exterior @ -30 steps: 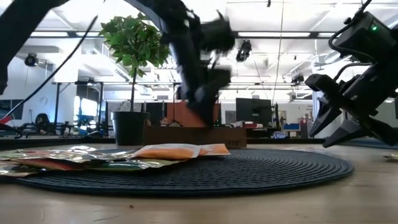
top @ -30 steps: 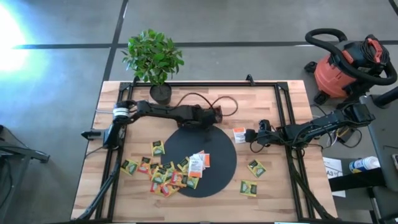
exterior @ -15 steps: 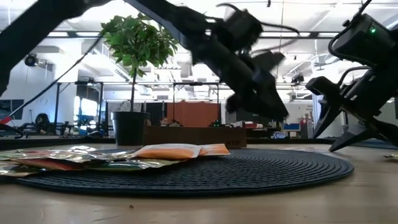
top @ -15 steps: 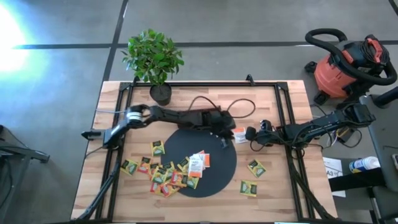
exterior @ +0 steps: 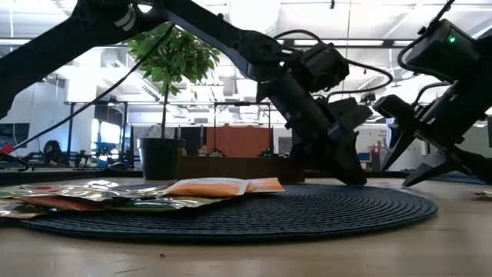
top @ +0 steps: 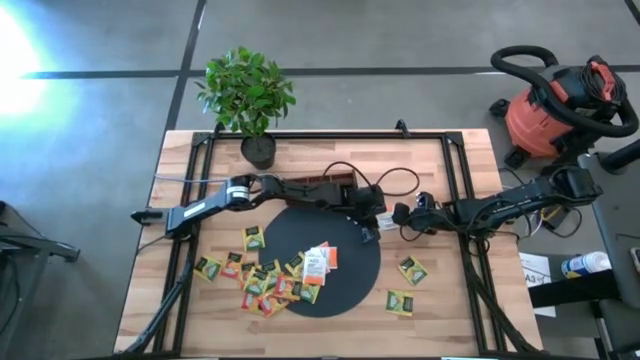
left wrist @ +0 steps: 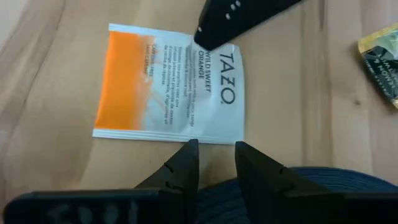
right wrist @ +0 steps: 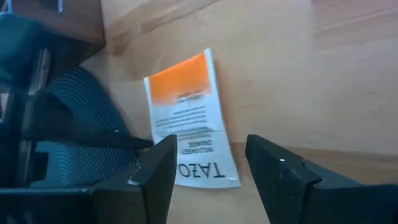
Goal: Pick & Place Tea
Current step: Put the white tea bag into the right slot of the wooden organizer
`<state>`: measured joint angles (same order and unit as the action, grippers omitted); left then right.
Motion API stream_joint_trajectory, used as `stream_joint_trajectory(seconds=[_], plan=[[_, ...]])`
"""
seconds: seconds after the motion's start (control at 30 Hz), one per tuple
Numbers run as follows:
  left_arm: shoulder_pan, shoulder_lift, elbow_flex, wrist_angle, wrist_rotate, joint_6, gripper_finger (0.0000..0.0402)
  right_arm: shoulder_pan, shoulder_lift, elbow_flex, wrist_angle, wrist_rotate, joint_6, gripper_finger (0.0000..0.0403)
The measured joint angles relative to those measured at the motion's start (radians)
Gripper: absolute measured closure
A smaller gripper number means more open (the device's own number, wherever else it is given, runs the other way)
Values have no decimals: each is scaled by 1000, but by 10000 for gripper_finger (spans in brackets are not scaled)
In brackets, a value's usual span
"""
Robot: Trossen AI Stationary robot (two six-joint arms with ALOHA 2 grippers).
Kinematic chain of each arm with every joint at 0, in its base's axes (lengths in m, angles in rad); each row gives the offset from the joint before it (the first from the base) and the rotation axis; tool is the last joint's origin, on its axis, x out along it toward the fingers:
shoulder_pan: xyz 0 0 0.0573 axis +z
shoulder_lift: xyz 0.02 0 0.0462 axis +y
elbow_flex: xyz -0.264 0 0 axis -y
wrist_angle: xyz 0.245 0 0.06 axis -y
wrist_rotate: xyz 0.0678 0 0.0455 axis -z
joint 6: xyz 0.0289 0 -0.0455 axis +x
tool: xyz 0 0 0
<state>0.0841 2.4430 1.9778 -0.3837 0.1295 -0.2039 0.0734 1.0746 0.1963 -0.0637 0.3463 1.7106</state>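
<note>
The table (top: 430,170) is a pale wooden butcher-block top inside a black metal frame; a round black woven mat (top: 300,285) lies near its middle, its ribbed weave plain in the low view. A potted plant (top: 247,92) stands at about eleven o'clock from the mat, at the table's far edge; a brown wooden tray (top: 330,179) lies at twelve o'clock, partly under the left arm.

The white-and-orange sachet (left wrist: 168,84), printed TAZO, lies flat on bare wood just off the mat's rim at about two o'clock; the left gripper (left wrist: 211,158) hovers at one edge of it with its jaws a narrow gap apart, pinching nothing; the right gripper (right wrist: 208,162) faces it from the other side with jaws about half open, one fingertip of the right arm lying over the sachet's corner in the left wrist view.

A heap of tea sachets (top: 265,278) in green, yellow and orange-red spreads over the mat's rim at about eight o'clock, with two more white-and-orange ones (top: 322,260) on the mat itself; two green sachets (top: 407,284) lie on the wood at four o'clock.

Beyond the table the floor is grey concrete crossed by dark lines; a red shop vacuum (top: 555,105) stands at the table's two o'clock corner; the low view shows a bright open hall with white beams, ceiling lights and monitors.
</note>
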Motion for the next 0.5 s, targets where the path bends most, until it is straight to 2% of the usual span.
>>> stream_joint_trajectory(seconds=[0.33,0.5], plan=[[0,14,0,43,4,-5,319,-50,88,-2,169,-77,-115,226],[0,15,-1,46,4,-5,319,-56,91,-2,183,-95,-147,258]])
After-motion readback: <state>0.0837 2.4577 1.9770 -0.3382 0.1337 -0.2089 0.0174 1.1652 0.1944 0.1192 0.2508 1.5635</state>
